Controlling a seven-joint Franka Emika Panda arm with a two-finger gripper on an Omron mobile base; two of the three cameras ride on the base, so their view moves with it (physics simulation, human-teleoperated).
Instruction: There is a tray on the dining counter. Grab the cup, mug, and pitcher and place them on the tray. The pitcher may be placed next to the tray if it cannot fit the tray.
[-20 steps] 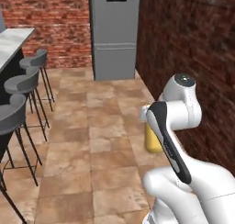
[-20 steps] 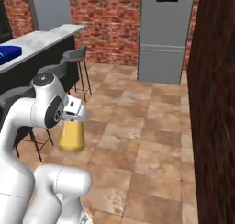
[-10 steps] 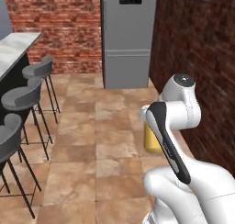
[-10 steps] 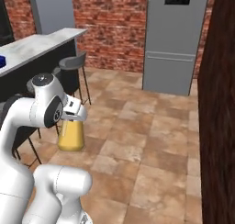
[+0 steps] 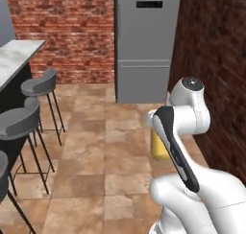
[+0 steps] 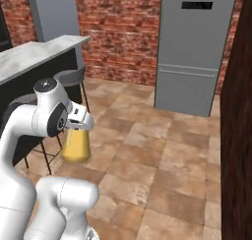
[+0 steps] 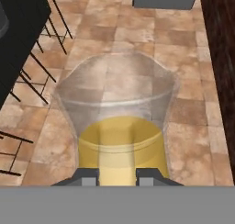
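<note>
in the left base view i saw the pitcher (image 5: 158, 144) hanging above the tiled floor (image 5: 91, 180), mostly behind the arm, with the dining counter (image 5: 17, 60) and stools (image 5: 38, 87) off left. in the right base view the gripper (image 6: 78, 127) held the pitcher by its top, upright, before the dining counter and stools. in the hand view the fingertips (image 7: 87, 176) clamped the pitcher's near wall.

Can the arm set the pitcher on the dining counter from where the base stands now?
Probably not. The gripper holds the pitcher close to the robot's body over the tiled floor, while the dining counter lies off to the left beyond the stools. The base likely has to drive closer.
</note>
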